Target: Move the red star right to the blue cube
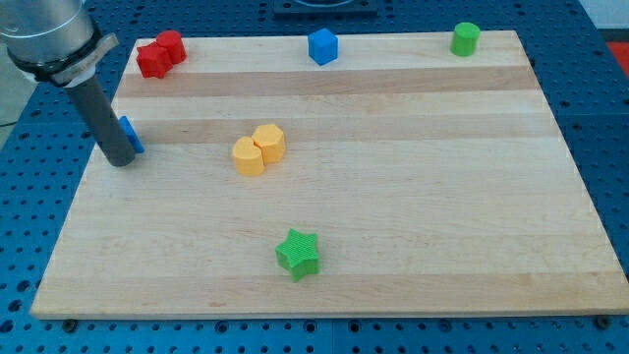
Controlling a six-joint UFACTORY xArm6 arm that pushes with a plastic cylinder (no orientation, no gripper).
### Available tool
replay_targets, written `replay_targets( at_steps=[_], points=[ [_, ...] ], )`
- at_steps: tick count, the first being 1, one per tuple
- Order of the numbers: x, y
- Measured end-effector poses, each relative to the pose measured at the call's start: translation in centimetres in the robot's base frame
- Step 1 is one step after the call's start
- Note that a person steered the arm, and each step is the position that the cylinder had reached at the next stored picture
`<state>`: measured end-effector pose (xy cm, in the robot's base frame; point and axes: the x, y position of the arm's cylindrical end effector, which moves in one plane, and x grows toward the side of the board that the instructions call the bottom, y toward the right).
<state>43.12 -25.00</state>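
currently, my tip (121, 160) rests on the wooden worktop (413, 226) near the view's left edge, touching or nearly touching a small blue block (132, 135) that is mostly hidden behind the rod; its shape cannot be made out. the tool is a plain dark rod with no jaws, so it has hold of nothing. the red star (154, 61) sits at the worktop's top-left corner, pressed against a second red block (173, 45) just to its upper right, well above the tip. the blue cube (322, 46) stands along the top edge near the middle, well apart from the red pair. a green cylinder (465, 38) occupies the top-right corner. two yellow blocks (258, 149) touch each other left of centre, and a green star (298, 254) lies near the view's bottom.
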Motion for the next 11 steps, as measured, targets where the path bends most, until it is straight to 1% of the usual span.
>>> replay_targets(
  at_steps=[1,2,3,5,6,7,10,11],
  points=[
    [0.0,3.6],
    [0.0,8.9],
    [-0.8,12.0],
    [-0.9,18.5],
    [-3.1,18.8],
    [-3.9,21.1],
    [-3.9,36.6],
    [-6.2,36.8]
  ],
)
